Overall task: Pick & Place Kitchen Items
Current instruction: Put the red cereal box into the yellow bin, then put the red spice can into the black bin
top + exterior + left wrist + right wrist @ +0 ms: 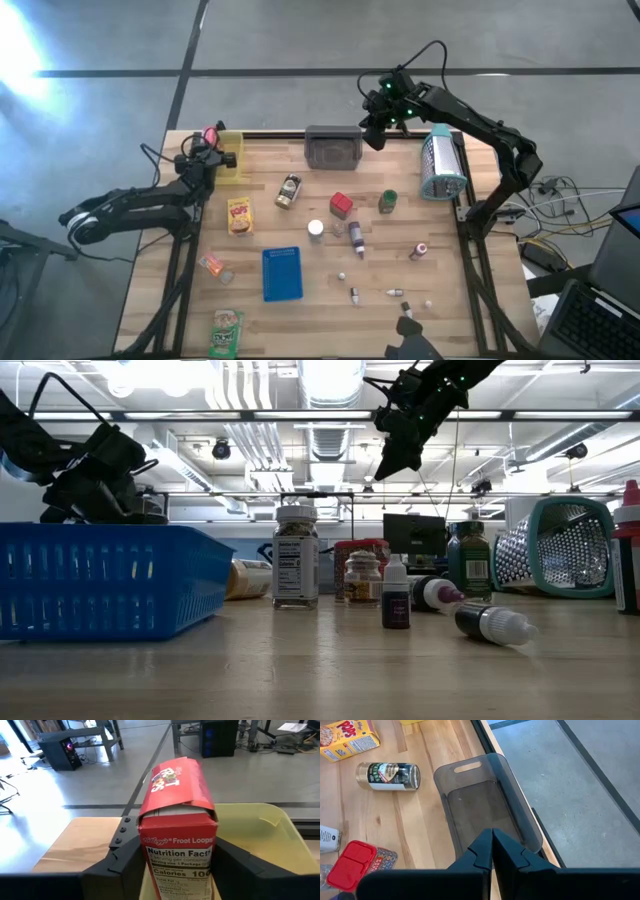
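My left gripper (213, 152) is at the table's far left corner, opening around a red Froot Loops box (177, 827) above the yellow bin (260, 827). My right gripper (492, 841) is shut and empty, raised over the far edge just right of the grey bin (480, 805). A yellow cereal box (240, 215), a jar on its side (289, 190), a red box (341, 205), a green jar (388, 201), small bottles (356, 237), a can (419, 250) and packets (227, 333) lie on the wood. My left gripper has the red box between its two fingers (125, 857), one on each of two opposite sides (150, 855) below the opened top flap. It reaches in from the table's left. The box is lifted clear and stands roughly upright over the yellow bin.
A flat blue tray (282, 273) sits near the middle front. A teal-rimmed metal grater (441, 165) lies on its side at the far right. Tiny bottles (393, 292) are scattered near the front. A green packet lies at the front left.
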Controlling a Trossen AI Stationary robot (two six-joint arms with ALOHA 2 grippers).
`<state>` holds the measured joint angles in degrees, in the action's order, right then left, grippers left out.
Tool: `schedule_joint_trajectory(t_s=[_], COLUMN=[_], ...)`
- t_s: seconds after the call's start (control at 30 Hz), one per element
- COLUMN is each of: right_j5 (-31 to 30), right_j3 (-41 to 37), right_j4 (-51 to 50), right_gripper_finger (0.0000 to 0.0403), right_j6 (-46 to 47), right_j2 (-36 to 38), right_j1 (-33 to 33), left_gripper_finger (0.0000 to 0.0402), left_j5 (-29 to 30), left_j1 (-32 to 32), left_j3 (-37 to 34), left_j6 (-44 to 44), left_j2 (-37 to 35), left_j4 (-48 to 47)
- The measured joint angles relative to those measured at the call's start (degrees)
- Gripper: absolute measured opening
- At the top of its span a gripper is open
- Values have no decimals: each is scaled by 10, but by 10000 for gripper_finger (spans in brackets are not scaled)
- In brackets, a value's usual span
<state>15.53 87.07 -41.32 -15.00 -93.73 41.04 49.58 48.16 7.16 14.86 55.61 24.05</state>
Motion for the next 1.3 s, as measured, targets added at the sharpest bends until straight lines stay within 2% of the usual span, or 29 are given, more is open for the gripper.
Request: schedule_joint_trajectory(t_s=[0.17,0.73,0.93,1.13,1.3], right_j5=[0,0,0,0,0], right_j3=[0,-19,-23,-23,-23], right_j4=[0,-1,0,0,0], right_gripper_finger=[8,8,8,8,8], right_j6=[0,0,0,0,0], right_j2=[0,0,0,0,0], right_j1=[0,0,0,0,0], left_gripper_finger=[234,238,238,238,238], left_j5=[-1,-7,-8,-13,-52], left_j1=[0,0,-1,-3,-8], left_j3=[0,5,17,41,74], left_j6=[-2,-23,-35,-83,-102], left_j2=[0,-31,-64,-108,-153], left_j4=[1,5,3,3,-33])
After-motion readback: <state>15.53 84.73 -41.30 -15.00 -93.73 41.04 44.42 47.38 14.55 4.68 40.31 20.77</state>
